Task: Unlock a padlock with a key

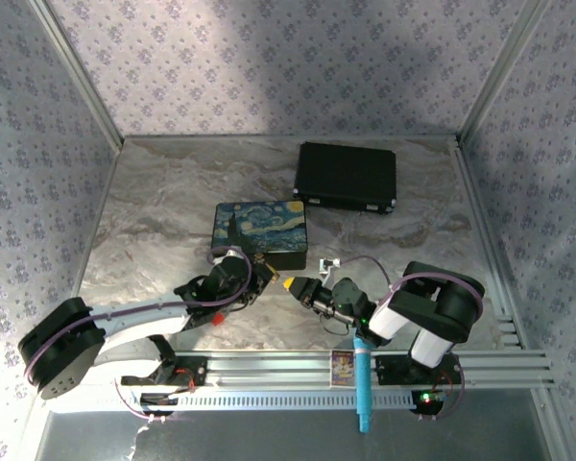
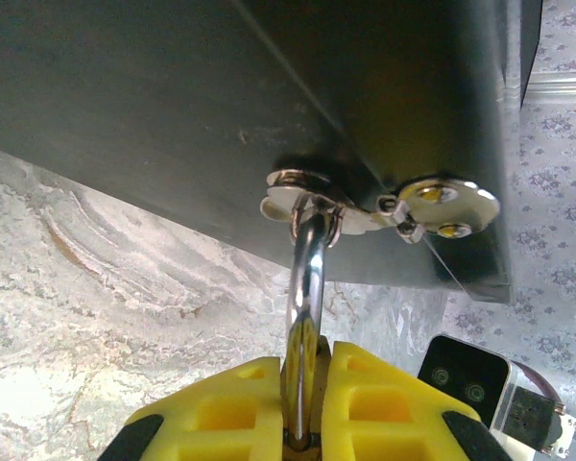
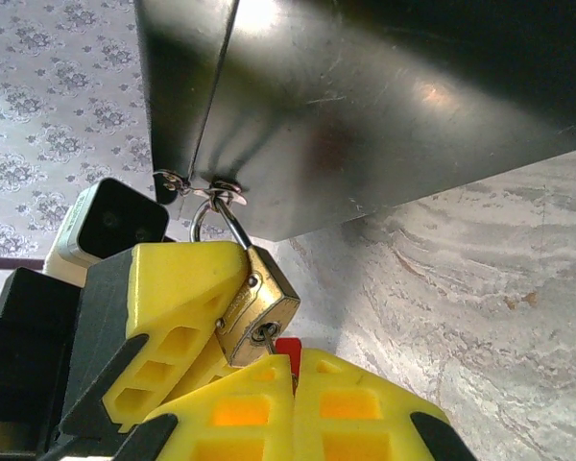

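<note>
The padlock [image 3: 259, 309] was hooked by its thin shackle through the hasp [image 2: 317, 204] on the near side of the painted box [image 1: 261, 230], mid-table. The left gripper [image 2: 305, 384] was closed narrowly on the lock (its brass body sat tilted in the right wrist view). Just right of it, the right gripper [image 3: 293, 384] pinched the key [image 3: 267, 336], with the tip at the keyhole.

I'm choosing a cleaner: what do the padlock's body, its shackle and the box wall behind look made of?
Padlock body: likely brass, golden with a dull brushed sheen. Shackle: polished steel or chrome, given mirror-bright highlights. Box wall: dark glossy sheet, perhaps painted metal; fine scratches and reflections show.
</note>
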